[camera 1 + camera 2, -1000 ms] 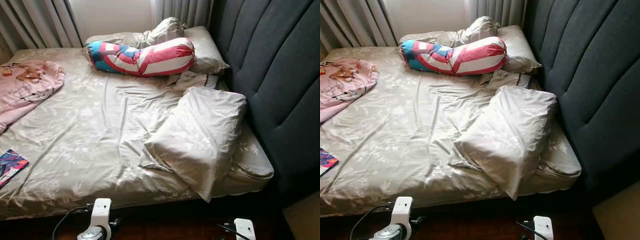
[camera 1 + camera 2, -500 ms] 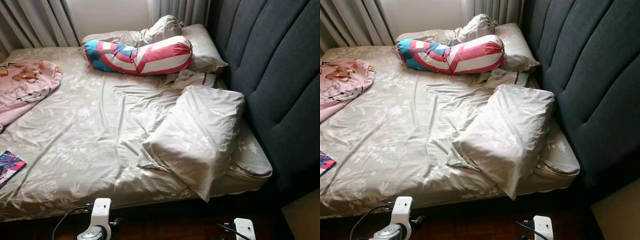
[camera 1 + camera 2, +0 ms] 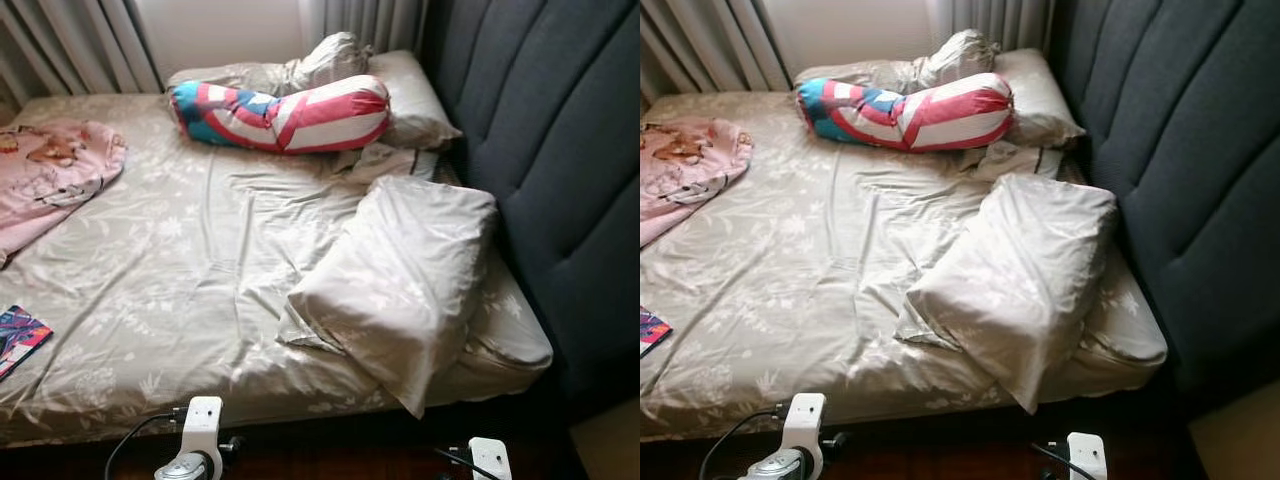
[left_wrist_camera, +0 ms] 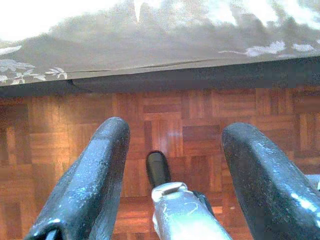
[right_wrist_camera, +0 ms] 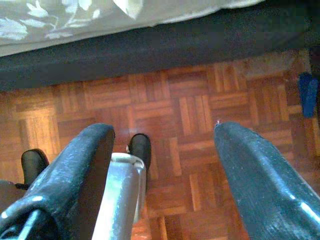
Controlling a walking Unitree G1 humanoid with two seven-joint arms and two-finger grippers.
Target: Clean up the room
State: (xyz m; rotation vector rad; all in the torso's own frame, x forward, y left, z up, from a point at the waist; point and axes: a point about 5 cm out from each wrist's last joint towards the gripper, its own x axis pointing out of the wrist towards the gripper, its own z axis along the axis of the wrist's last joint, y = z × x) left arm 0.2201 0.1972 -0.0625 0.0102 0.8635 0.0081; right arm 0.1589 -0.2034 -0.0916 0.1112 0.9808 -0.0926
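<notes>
Only the view shifted; book [image 3: 20, 338] cut off, both grippers [image 4: 172, 165] [image 5: 160, 165] wide open, empty

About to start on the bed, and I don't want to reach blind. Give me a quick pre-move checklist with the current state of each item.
1. Left pincer open and empty: ok, fingers spread over the parquet floor.
2. Right pincer open and empty: ok.
3. Arms raised to bed height: ok, both hang above it beside the bed edge.
4. Nearest pillow reachable: cannot tell; it overhangs the mattress corner.
5. Items to tidy located: ok, pink garment, striped bolster, booklet.
6. Floor by the bed clear: not ok, a blue object lies there.
</notes>
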